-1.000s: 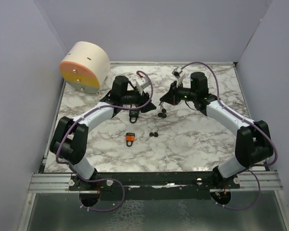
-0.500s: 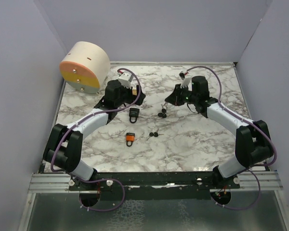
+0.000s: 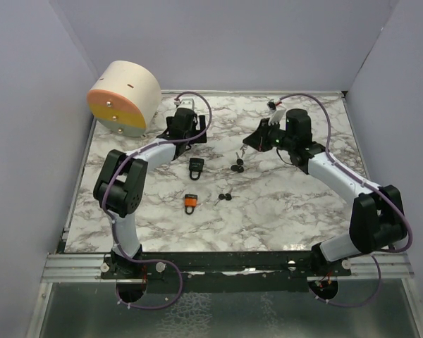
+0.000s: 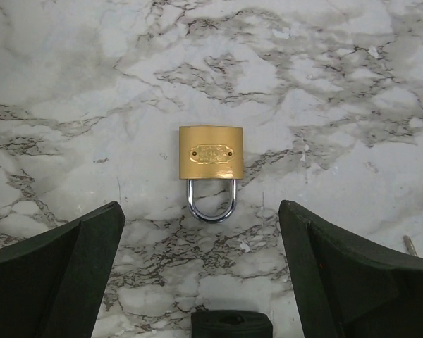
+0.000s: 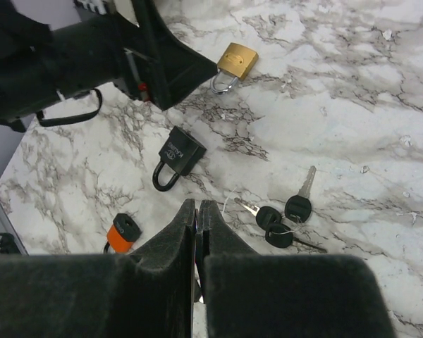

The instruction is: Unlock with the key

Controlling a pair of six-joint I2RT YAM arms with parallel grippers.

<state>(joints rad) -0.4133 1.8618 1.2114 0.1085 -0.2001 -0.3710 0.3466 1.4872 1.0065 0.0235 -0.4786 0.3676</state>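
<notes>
A brass padlock (image 4: 211,152) lies flat on the marble table, its shackle pointing toward my left gripper (image 4: 199,205). That gripper is open and empty and hovers just above, with the shackle between its fingertips. In the top view the left gripper (image 3: 185,132) is at the back left and hides the brass lock. My right gripper (image 5: 199,208) is shut, with a key held in its tips, and hovers above the table. Three black-headed keys (image 5: 282,215) lie just right of its tips, near the right gripper (image 3: 248,146) in the top view. The brass lock (image 5: 236,60) shows beyond the left finger.
A black padlock (image 3: 196,165) and an orange padlock (image 3: 190,203) lie mid-table, both also in the right wrist view (image 5: 180,151) (image 5: 123,229). More keys (image 3: 225,197) lie beside the orange one. A cream and orange cylinder (image 3: 123,97) stands at the back left corner.
My left arm has swung from over the black padlock to the back, and its open gripper now points down at the brass padlock. My right gripper drew slightly back and to the right.
</notes>
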